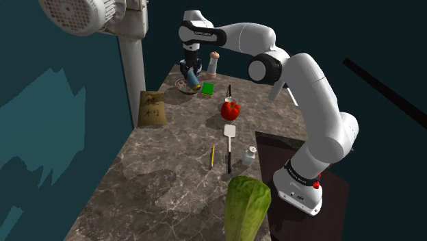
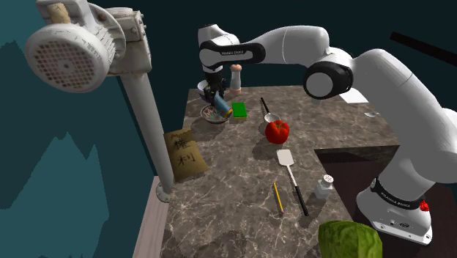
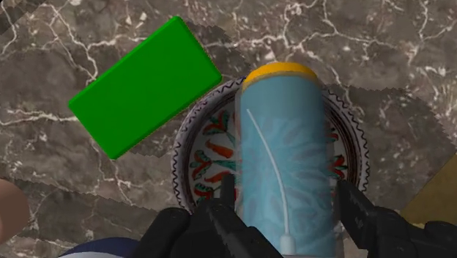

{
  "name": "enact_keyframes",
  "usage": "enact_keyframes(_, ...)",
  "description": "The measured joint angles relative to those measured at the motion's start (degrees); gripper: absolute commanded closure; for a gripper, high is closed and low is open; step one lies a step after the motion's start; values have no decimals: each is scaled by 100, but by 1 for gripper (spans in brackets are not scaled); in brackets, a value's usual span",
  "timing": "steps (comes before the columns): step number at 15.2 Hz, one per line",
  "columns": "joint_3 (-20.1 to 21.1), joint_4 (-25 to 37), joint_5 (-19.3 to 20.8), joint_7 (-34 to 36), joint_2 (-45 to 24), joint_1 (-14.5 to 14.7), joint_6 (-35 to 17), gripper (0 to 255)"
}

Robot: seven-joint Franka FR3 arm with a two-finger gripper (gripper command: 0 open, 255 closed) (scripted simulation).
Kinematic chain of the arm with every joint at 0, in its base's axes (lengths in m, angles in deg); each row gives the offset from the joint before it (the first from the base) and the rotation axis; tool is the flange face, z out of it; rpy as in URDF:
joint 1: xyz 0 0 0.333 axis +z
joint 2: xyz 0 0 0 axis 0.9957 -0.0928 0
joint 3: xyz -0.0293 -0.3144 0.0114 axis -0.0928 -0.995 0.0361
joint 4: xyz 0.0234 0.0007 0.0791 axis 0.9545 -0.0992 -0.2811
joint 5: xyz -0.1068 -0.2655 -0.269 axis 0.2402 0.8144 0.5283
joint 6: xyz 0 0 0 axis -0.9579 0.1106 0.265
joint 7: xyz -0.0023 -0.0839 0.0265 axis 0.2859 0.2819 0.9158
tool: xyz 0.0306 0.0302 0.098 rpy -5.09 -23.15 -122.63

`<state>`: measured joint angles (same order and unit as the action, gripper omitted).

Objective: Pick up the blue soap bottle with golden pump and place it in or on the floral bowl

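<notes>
Straddling the blue soap bottle (image 3: 282, 139) over the floral bowl (image 3: 182, 157), gripper (image 3: 284, 192) narrowly spread; firm clasp or not (cannot tell)

In the wrist view the soap bottle (image 3: 282, 154) covers the middle of the floral bowl (image 3: 205, 157), and the bottle's near end runs off the picture between the fingers of the gripper (image 3: 285, 194). In the shoulder view the bowl is largely hidden behind gripper and bottle, its pattern too small to read. The green leafy head (image 1: 247, 209) is cut by that view's lower edge.
</notes>
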<state>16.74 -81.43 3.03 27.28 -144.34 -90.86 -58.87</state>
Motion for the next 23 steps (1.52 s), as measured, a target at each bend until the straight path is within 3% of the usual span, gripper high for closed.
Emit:
enact_keyframes(5,0,-280,3,12,-68,1,-360,255)
enact_keyframes(12,-2,-270,5,7,-95,-7,-433,255)
enact_keyframes(13,-1,-323,4,4,-65,-10,-460,0)
enact_keyframes(18,-1,-604,3,-7,39,-25,-571,0)
enact_keyframes(22,0,79,1,0,-105,0,-29,0)
enact_keyframes(23,0,569,0,6,-288,17,253,0)
